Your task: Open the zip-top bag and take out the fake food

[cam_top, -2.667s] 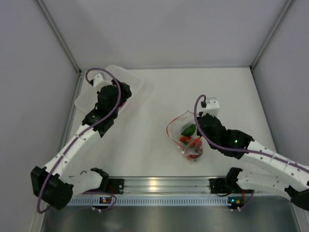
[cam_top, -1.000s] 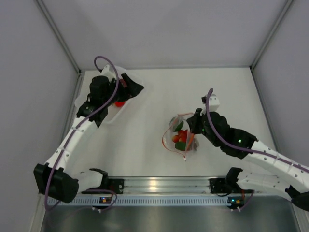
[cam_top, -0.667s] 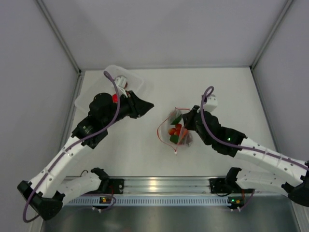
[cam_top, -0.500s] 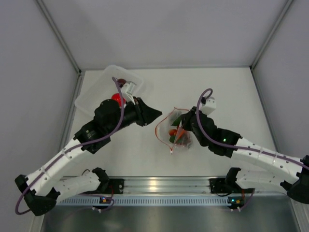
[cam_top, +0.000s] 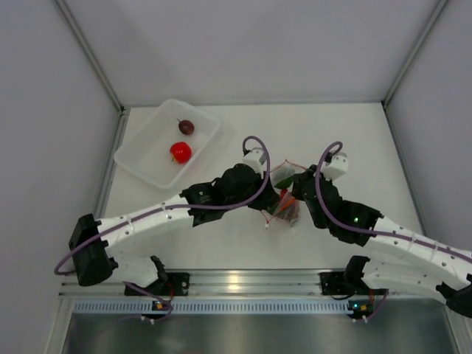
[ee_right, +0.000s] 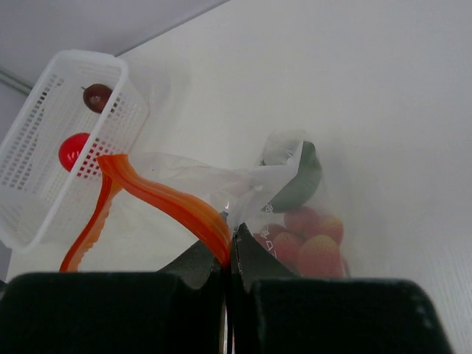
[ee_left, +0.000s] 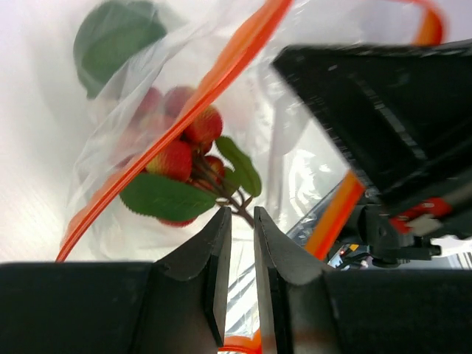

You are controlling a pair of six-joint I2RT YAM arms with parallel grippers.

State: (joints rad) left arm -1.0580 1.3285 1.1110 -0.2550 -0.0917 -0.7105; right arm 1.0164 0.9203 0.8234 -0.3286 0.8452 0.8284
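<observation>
**Table stock, left to right**

- Tub [cam_top: 147, 151]: it sits far left on the table [cam_top: 354, 140], toward the back. You have a red tomato [cam_top: 181, 152] and a dark maroon ball [cam_top: 186, 127] lying in it, apart from each other.
- Left gripper [ee_left: 237, 221]: your left arm reaches across to the middle. The jaws are nearly together, with a thin slit between them. Clear plastic shows in the slit, and the stem of the berry cluster [ee_left: 181, 151] ends right at the tips. You cannot tell whether anything is pinched.
- Zip-top bag [ee_right: 192, 177]: it is mid-table between the two grippers, with its mouth open. It holds the berry cluster with its green leaves, and a large green leaf [ee_right: 299, 181] beside that.
- Right gripper [ee_right: 227, 251]: the jaws are closed tight on the bag's orange zip strip [ee_right: 162, 195], which runs straight into them.
</observation>
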